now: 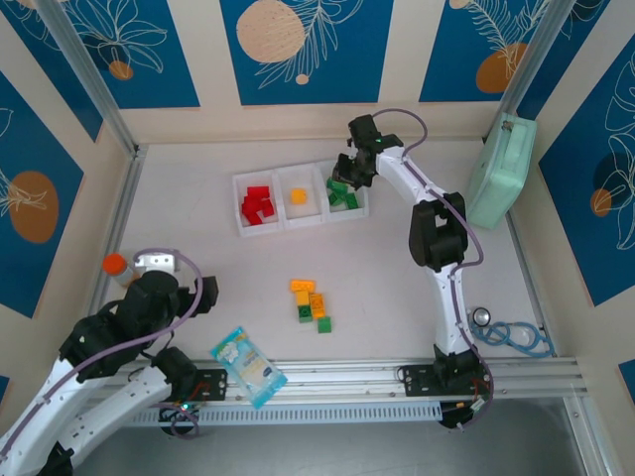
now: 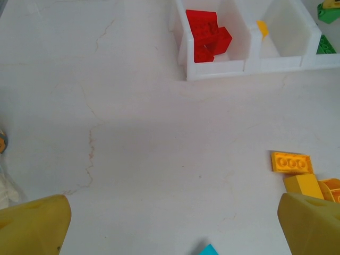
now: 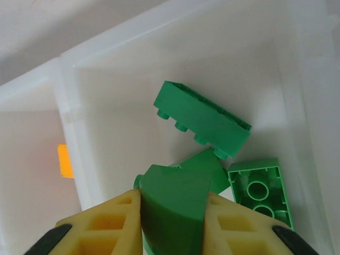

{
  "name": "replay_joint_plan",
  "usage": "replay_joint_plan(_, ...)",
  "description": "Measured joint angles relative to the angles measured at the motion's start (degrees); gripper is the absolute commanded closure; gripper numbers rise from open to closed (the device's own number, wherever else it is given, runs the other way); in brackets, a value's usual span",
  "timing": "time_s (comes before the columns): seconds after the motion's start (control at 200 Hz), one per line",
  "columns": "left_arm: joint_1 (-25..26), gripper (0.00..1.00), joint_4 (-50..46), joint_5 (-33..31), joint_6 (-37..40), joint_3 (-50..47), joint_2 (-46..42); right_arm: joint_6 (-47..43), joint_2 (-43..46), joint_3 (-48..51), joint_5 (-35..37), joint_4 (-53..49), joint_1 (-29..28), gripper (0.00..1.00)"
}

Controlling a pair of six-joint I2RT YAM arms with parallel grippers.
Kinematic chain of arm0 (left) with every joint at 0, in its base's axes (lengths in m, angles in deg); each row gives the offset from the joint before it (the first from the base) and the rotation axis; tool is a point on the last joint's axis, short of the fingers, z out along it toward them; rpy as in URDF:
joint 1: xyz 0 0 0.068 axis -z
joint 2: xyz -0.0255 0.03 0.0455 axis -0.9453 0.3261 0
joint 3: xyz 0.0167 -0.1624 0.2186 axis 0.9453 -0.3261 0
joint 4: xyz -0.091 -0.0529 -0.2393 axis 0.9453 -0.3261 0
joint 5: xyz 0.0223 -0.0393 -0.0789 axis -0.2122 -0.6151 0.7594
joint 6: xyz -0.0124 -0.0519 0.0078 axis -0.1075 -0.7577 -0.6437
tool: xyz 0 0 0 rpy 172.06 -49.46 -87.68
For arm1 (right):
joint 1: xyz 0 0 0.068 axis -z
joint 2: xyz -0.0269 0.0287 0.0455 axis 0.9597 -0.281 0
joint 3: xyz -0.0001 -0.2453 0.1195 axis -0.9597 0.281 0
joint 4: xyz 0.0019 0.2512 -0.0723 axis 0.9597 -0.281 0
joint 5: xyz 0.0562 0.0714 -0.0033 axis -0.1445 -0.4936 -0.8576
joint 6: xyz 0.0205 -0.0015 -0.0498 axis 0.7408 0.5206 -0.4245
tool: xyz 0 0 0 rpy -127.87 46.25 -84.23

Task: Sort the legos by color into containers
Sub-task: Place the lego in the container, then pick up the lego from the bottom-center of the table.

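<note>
Right pincer (image 3: 172, 206): clamped on a green plastic brick (image 3: 171, 194), low over the right cell of the white three-compartment plastic tray (image 1: 238, 208).

Judged: brick is light, rigid and slick. Grip it across the flat side faces, not the studs.

- Right cell: loose green bricks (image 3: 204, 118).
- Middle cell: one orange brick (image 1: 298, 196).
- Left cell: red bricks (image 1: 258, 206).

Yellow and green bricks (image 1: 313, 302) lie unsorted on the desk (image 1: 397, 278).

Left pincer (image 2: 172, 228): spread wide, empty.

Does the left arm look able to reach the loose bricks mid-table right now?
Probably yes. The left gripper is open and empty, and bare table lies between it and the loose bricks; the snack packet sits off to the side, nearer the arm bases.
</note>
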Motion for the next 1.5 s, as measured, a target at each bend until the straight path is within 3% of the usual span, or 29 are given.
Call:
replay_joint_plan(0.04, 0.00, 0.01, -0.02, 0.26, 0.00, -0.02, 0.35, 0.00, -0.02, -0.07, -0.17, -0.24, -0.02, 0.59)
replay_joint_plan(0.135, 0.00, 0.01, 0.00, 0.59, 0.02, -0.02, 0.96, -0.44, -0.02, -0.07, -0.39, -0.37, -0.35, 0.35)
replay_joint_plan(0.185, 0.00, 0.01, 0.00, 0.72, 0.02, -0.02, 1.11, 0.00, -0.02, -0.04, -0.37, -0.55, -0.68, 0.28)
replay_joint_plan(0.37, 0.00, 0.01, 0.00, 0.87, 0.02, -0.02, 1.14, -1.01, 1.22, 0.83, 0.26, -0.85, -1.92, 0.17)
replay_joint_plan(0.53, 0.00, 0.01, 0.02, 1.09, 0.04, -0.02, 1.14, -1.07, 7.48, 6.29, 0.98, -0.98, -3.04, 0.08)
replay_joint_plan(0.81, -0.02, 0.01, 1.31, 2.82, 1.20, -0.22, 2.12, 1.14, 29.51, 32.54, 1.77, 1.75, -9.16, 0.04)
replay_joint_plan(0.965, -0.02, 0.01, 1.49, 4.02, 1.53, -0.28, 4.33, 2.67, 41.33, 45.92, 1.97, 1.11, -18.34, 0.07)
replay_joint_plan(1.166, -0.04, 0.01, 1.66, 5.14, 1.60, -0.33, 4.61, 7.96, 54.49, 55.67, 4.00, -3.41, -32.52, 0.11)
replay_joint_plan(1.336, -0.07, 0.01, 1.66, 5.62, 2.12, -0.33, 4.61, 14.58, 57.16, 61.61, 6.54, -6.25, -41.35, 0.09)
replay_joint_plan(1.501, -0.07, 0.01, 1.68, 6.75, 2.64, -0.33, 4.61, 18.36, 54.10, 67.23, 6.36, -4.52, -43.50, 0.08)
